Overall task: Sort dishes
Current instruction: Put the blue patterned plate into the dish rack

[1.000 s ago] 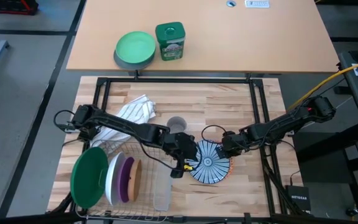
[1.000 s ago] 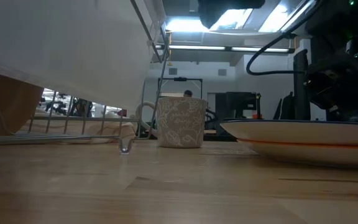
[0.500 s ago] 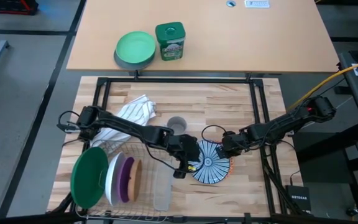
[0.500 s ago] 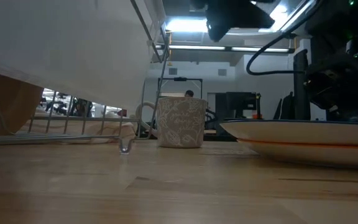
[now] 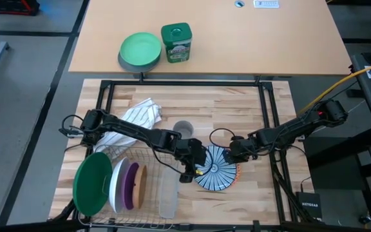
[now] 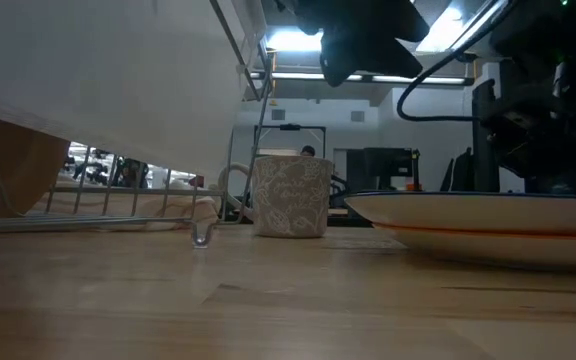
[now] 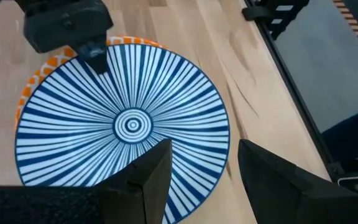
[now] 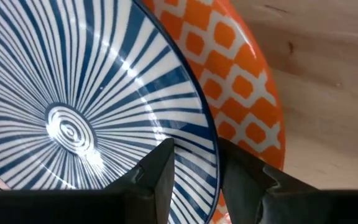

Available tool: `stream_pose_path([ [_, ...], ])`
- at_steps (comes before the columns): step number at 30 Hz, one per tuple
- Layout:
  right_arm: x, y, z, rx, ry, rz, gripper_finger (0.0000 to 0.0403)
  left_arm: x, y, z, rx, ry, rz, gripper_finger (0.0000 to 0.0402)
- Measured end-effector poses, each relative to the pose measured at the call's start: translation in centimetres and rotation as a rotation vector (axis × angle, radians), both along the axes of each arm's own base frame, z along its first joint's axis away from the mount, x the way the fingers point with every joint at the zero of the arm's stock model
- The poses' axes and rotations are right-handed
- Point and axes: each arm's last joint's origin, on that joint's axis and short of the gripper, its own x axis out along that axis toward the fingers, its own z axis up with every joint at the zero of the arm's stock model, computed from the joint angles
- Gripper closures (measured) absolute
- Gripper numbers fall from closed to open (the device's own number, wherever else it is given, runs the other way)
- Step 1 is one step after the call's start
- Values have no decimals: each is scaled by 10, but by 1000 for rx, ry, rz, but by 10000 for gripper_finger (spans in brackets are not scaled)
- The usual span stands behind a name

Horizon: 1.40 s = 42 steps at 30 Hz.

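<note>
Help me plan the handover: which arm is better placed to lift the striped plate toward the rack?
Right, probably: its open pincer straddles the striped plate rim on the side away from the rack; the left pincer hovers above the rack-side edge.

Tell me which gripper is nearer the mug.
Left. The left gripper sits just below the mug, at the striped plate's left edge; the right gripper is farther, at its right edge.

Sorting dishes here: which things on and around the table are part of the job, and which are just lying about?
Part of the job:
striped plate lying on the orange plate
dark green plate, white plate, purple plate, brown plate, upright in the wire rack

Lying about:
grey mug
striped cloth
light green plate
green tin
</note>
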Motion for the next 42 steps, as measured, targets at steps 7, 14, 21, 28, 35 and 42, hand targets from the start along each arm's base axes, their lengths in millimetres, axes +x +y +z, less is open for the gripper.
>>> stream_pose_path([
  [7,14,4,-3,36,-76,-27,283,0,0,0,-30,15,31,229],
  [14,32,9,-13,82,-146,-63,283,-1,0,1,-29,15,29,229],
  [21,45,12,-19,109,-228,-65,283,-1,-1,1,-29,18,28,229],
  [28,52,15,-24,147,-257,-98,283,-1,-1,1,-28,19,27,229],
  [35,58,16,-26,162,-306,-101,283,-2,-1,1,-15,13,14,229],
  [42,61,17,-24,169,-325,-100,283,-2,-2,1,-9,11,7,229],
])
